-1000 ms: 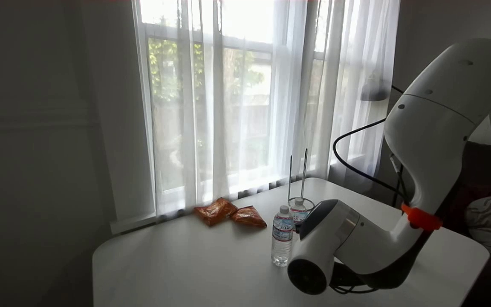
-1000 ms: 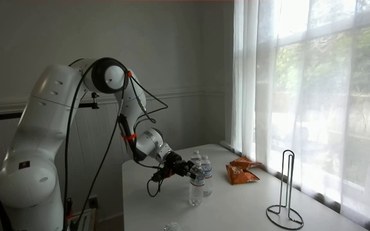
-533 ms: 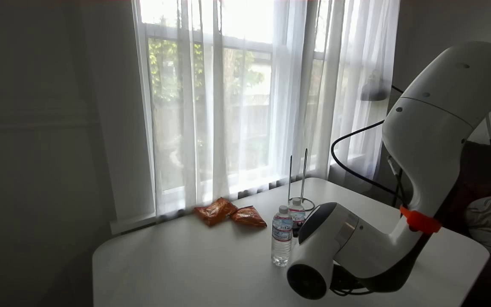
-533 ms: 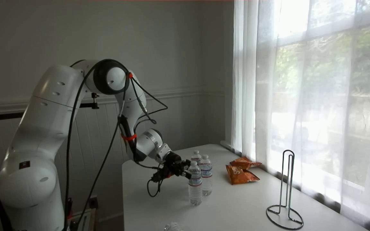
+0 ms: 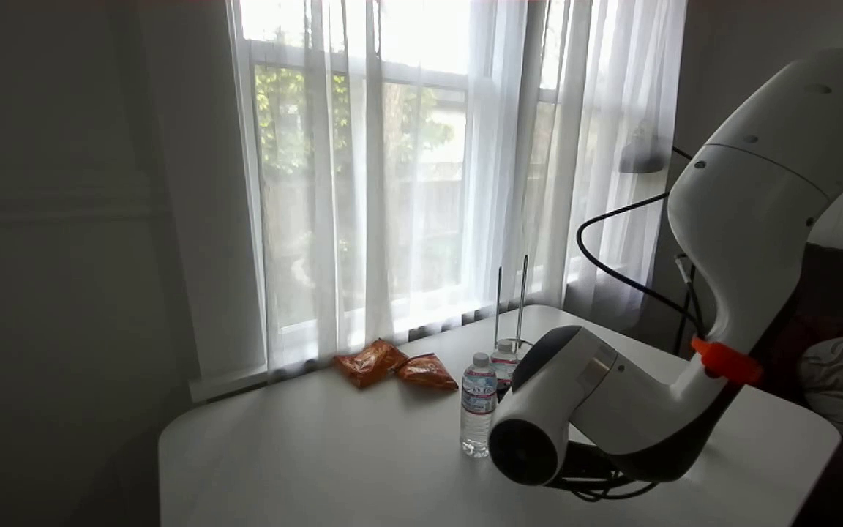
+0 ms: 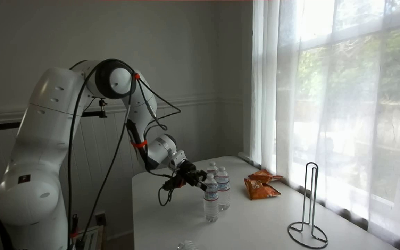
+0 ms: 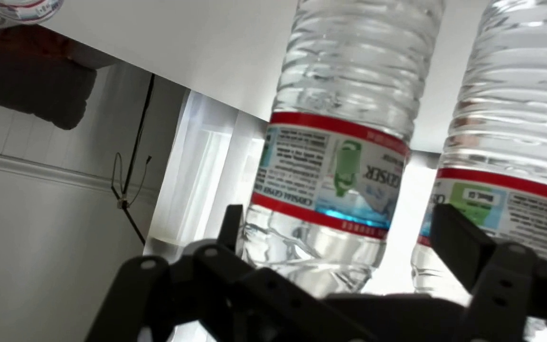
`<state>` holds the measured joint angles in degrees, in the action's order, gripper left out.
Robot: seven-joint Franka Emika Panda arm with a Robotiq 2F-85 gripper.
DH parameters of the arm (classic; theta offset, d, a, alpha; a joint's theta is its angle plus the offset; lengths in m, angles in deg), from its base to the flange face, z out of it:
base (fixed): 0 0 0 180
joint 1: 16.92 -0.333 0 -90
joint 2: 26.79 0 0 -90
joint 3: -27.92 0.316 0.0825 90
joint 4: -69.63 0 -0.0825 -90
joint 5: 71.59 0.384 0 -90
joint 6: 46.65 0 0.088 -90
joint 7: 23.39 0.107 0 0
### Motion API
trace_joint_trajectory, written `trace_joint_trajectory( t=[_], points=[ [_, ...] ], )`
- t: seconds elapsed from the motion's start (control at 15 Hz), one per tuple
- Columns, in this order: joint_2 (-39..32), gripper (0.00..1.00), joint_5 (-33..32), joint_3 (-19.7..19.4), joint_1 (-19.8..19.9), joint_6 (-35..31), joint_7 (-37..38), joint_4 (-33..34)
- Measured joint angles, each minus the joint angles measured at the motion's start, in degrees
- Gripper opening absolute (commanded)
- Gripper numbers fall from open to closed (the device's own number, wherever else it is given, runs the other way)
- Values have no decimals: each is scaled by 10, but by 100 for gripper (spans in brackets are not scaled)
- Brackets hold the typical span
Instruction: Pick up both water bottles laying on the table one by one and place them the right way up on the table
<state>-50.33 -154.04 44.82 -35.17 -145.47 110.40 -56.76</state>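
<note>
Likely at release, with jaws spread either side of standing bottle [image 7: 335, 161], well inside edges of tabletop [image 6: 255, 225]. Back out straight (mind neighbour bottle [image 7: 515, 137], close, easily tipped), then fetch lying bottle [image 6: 187, 246], nearer robot-side edge.

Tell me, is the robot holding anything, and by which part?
Nothing: the gripper is open, and the wrist view shows a gap between one finger and the nearest bottle.
</note>
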Motion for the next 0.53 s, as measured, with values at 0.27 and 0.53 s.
trace_joint_trajectory(
  t=[0.27, 0.53],
  points=[
    [18, 100, 47, 2, 10, -38, -54, 0],
    [28, 100, 117, 2, 14, -65, -99, 0]
  ],
)
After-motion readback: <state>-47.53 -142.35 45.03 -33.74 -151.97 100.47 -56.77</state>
